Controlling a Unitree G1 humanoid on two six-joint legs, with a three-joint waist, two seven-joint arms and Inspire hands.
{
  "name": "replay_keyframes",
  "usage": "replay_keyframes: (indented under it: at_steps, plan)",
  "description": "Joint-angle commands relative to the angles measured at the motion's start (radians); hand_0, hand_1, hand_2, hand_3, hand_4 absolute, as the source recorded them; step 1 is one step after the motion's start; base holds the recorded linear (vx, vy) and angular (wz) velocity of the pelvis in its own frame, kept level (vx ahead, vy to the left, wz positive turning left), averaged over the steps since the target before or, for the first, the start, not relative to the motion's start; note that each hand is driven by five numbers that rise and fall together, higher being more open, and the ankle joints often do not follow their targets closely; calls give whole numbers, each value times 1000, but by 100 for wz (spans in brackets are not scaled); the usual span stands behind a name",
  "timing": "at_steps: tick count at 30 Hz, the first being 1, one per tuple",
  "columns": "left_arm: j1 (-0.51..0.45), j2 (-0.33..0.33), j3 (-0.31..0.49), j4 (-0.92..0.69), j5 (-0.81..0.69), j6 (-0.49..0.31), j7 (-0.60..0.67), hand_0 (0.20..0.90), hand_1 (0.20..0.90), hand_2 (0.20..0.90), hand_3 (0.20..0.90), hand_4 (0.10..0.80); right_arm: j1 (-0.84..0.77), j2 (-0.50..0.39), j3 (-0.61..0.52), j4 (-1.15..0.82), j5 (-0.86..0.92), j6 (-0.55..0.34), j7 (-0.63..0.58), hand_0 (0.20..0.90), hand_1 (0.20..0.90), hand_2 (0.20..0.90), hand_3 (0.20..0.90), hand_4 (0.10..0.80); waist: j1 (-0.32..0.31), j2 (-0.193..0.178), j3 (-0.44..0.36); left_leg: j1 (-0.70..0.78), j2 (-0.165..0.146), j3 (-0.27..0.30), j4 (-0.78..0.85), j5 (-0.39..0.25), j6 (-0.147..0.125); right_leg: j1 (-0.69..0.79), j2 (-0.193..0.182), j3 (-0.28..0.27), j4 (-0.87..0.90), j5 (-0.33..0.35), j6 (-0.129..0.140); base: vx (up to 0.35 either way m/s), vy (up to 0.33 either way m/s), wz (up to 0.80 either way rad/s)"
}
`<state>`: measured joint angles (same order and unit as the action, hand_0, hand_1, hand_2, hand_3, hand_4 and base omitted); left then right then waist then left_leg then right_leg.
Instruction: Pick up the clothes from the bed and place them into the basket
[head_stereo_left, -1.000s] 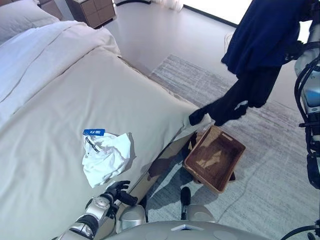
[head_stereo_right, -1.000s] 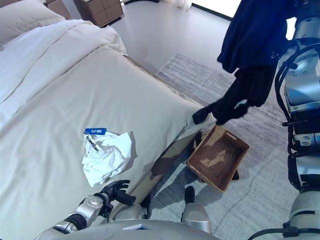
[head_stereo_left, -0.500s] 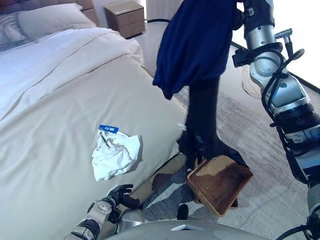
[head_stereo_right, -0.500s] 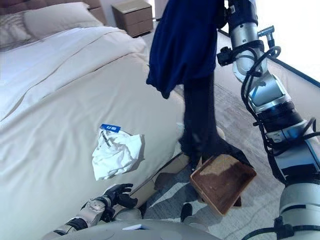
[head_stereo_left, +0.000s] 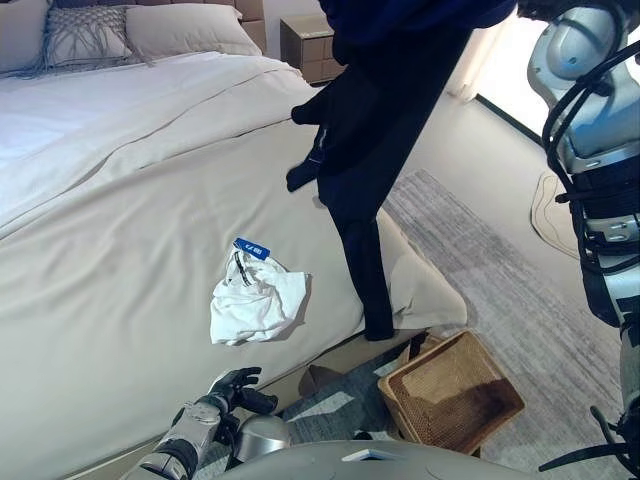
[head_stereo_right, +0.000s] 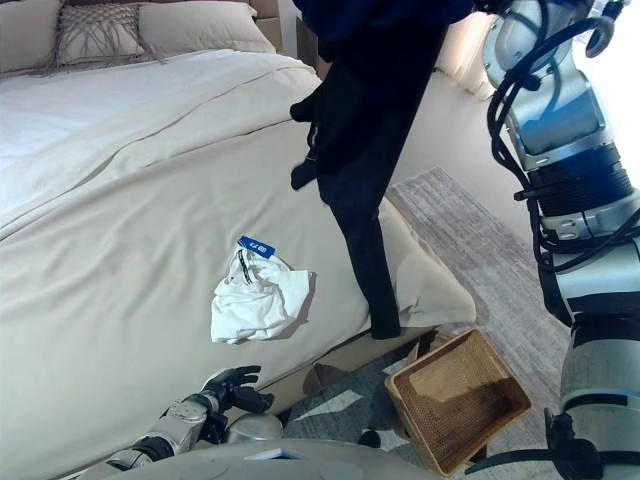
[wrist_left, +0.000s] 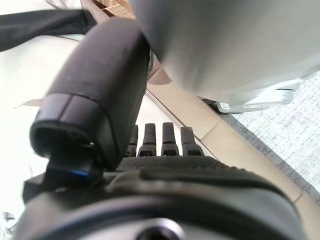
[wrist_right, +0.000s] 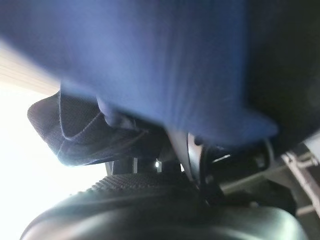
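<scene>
My right arm (head_stereo_left: 590, 120) is raised high, and dark blue and black clothes (head_stereo_left: 385, 110) hang from its hand, which is above the top of the eye views. In the right wrist view the blue cloth (wrist_right: 150, 50) drapes over my right hand (wrist_right: 90, 135). The clothes' lower end dangles at the bed's corner, above and left of the brown wicker basket (head_stereo_left: 425, 355) on the floor. A crumpled white garment (head_stereo_left: 258, 305) with a blue tag lies on the beige bed (head_stereo_left: 120, 250). My left hand (head_stereo_left: 230, 385) hangs open low by the bed's near edge, its fingers (wrist_left: 160, 137) straight and empty.
Pillows (head_stereo_left: 190, 30) lie at the bed's head, with a wooden nightstand (head_stereo_left: 315, 45) beyond them. A grey rug (head_stereo_left: 480, 270) covers the floor to the right of the bed, and the basket stands on it.
The camera has swung left, showing more of the bed. The raised right arm has carried the dark clothes from over the basket to above the bed's corner. The left hand keeps still.
</scene>
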<state>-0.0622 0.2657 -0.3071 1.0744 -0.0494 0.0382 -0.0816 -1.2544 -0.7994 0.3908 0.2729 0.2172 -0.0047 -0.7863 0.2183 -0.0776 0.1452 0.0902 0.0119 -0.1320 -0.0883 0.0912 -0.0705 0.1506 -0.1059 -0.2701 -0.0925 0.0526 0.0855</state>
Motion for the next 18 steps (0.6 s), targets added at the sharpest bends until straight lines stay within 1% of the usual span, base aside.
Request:
replay_keyframes:
  at_steps: [1,3,7,9,10,11,13,15,18]
  plan:
    - [33,57,-68,115,39,26,-8,900,900,900,900,800,-211,-5,6,56,-17,-32,65,300,300,300,200,100,39,-55,-97,26,-36,14,16,-104,35,32,5,-38,27,-63,-17,17,16,6]
    - [34,55,-71,120,46,22,-6,900,900,900,900,800,-230,9,30,102,3,-71,79,300,300,300,200,100,46,-58,-98,27,-37,11,14,-104,36,34,3,-44,23,-60,-15,23,15,12]
    - [25,57,-76,117,52,14,-6,900,900,900,900,800,-243,38,54,157,37,-53,169,300,300,300,200,100,54,-62,-96,27,-41,11,10,-105,37,39,1,-51,16,-55,-12,13,26,9]
    - [20,56,-72,110,57,18,-16,900,900,900,900,800,-230,60,73,150,33,6,284,300,300,300,200,100,54,-60,-97,26,-42,16,10,-104,37,36,-1,-53,15,-53,-11,-1,42,2]
    - [19,56,-72,109,58,19,-17,900,900,900,900,800,-227,64,78,150,46,17,317,300,300,300,200,100,54,-61,-97,25,-42,17,10,-103,37,35,-1,-53,15,-52,-11,10,40,2]
    - [17,57,-72,105,60,22,-18,900,900,900,900,800,-211,83,110,156,54,63,413,300,300,300,200,100,56,-63,-96,24,-43,19,8,-102,38,32,-3,-52,14,-50,-10,0,0,0]
    - [16,55,-80,109,49,19,-13,900,900,900,900,800,-193,109,150,183,58,57,453,300,300,300,200,100,57,-65,-93,24,-40,26,7,-99,38,30,-4,-54,13,-46,-9,10,16,-1]
    - [16,50,-87,121,40,8,-8,900,900,900,900,800,-186,126,159,214,55,33,459,300,300,300,200,100,61,-67,-90,24,-38,31,7,-98,37,33,-5,-58,11,-43,-9,36,26,-1]
    - [12,49,-91,130,26,-4,-6,900,900,900,900,800,-187,151,154,234,49,33,464,300,300,300,200,100,69,-73,-82,21,-37,31,7,-96,36,33,-6,-65,8,-40,-9,11,7,0]
